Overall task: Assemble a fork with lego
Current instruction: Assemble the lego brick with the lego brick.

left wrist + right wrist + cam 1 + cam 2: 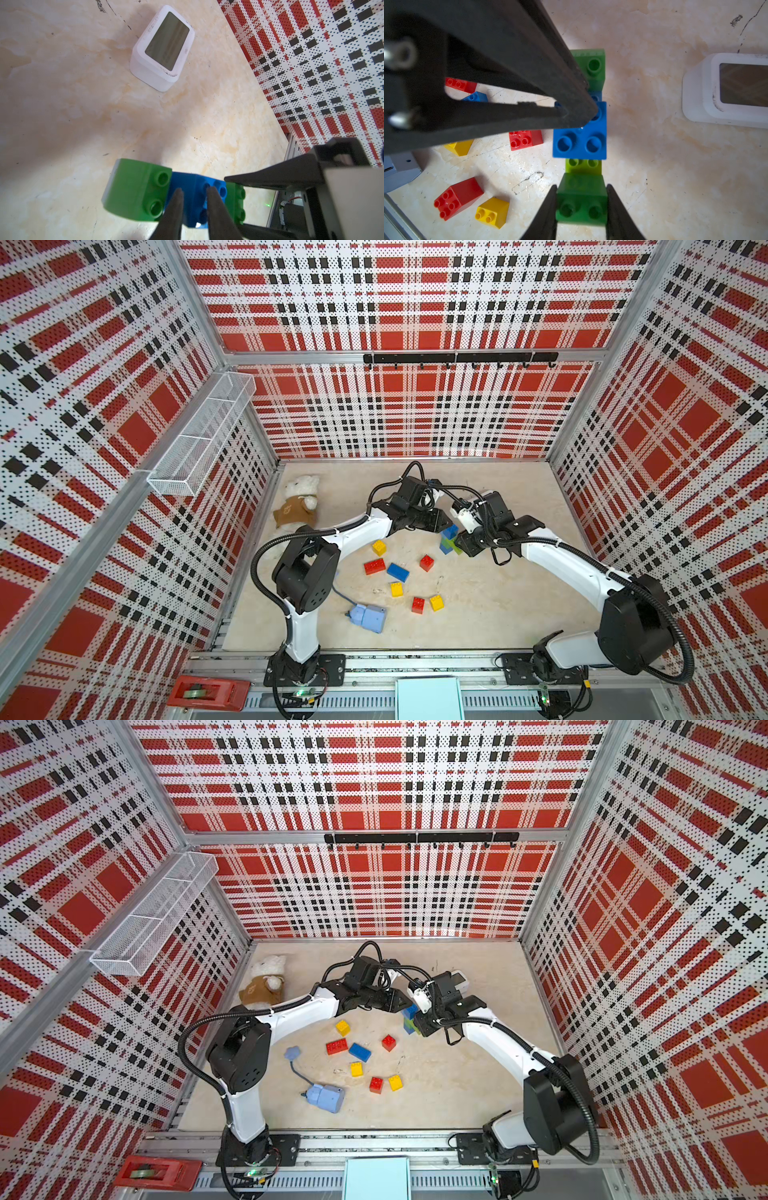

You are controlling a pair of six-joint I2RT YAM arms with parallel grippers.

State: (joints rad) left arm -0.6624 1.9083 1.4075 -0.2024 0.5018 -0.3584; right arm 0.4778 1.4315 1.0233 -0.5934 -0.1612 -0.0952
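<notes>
Bench (498, 614): marbled cream.

1. Box (368, 617): pale blue, corded. Lay toward the near-left corner, just beside the left arm.
2. Loose bricks (397, 572): seven, being three red, three yellow and one blue. Lay scattered, apart from one another, between the box and mid-bench.
3. Lego build (449, 539): a short row of joined bricks, green at both ends, lime and blue between, with one blue brick (579, 141) stacked on top. Held in the air over about mid-bench, slightly right of centre, between the two claws.
4. Right claw (581, 187): clamped on the sides of the end green brick (581, 203).
5. Left claw (194, 191): jaws drawn nearly together, tips down on the studded top of the blue brick. Whether they pinched a stud could not be told.
6. Clock (164, 49): white, screen blank and facing up. Lay beyond the build, toward the far edge.
7. Bear (301, 499): white, tan vest. Lay in the far-left corner.
</notes>
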